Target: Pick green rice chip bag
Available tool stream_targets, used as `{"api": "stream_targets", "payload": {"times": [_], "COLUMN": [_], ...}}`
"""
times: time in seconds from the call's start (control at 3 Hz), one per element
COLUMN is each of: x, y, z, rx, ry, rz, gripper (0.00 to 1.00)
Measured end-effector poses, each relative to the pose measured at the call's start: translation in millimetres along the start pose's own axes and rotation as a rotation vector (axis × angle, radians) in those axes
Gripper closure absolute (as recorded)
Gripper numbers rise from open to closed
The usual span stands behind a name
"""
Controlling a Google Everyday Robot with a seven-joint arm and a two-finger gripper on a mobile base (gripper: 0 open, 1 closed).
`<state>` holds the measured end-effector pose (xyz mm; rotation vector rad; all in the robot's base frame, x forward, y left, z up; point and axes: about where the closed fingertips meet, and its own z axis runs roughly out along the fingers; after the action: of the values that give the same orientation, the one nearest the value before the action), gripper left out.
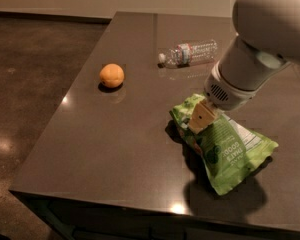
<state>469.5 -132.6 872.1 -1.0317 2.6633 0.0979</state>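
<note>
— Where is your gripper right now?

— I have the gripper [199,120] down on the upper, crumpled end of the green rice chip bag [232,154], touching it. The arm [260,39] enters the view from the upper right, with its thick white wrist slanting down and to the left. I cannot tell how far the gripper is open, or whether it has hold of the bag.

— And the bag itself?

— It lies on the dark table [90,149] near the front edge. It stretches from the gripper down and to the right, with the white nutrition panel facing up.

— What else is around?

— An orange [111,75] sits well to the left of the gripper, a little farther back. A clear plastic water bottle [189,53] lies on its side beyond the gripper, cap end pointing left. I cannot tell what is in it. Both are well apart from the bag.
</note>
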Motion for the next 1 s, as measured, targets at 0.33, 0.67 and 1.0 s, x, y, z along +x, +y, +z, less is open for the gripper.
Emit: {"api": "stream_targets", "payload": {"times": [0.33, 0.67, 1.0], "x": [-17.2, -35.0, -50.8], "y": [3.7, 0.4, -3.8], "z": [-28.1, -61.3, -92.8], "rx": [0.013, 0.024, 0.036], "ry": [-0.016, -0.034, -0.052], "rz": [-0.039, -0.082, -0.128], "gripper": [0.85, 1.00, 1.00]}}
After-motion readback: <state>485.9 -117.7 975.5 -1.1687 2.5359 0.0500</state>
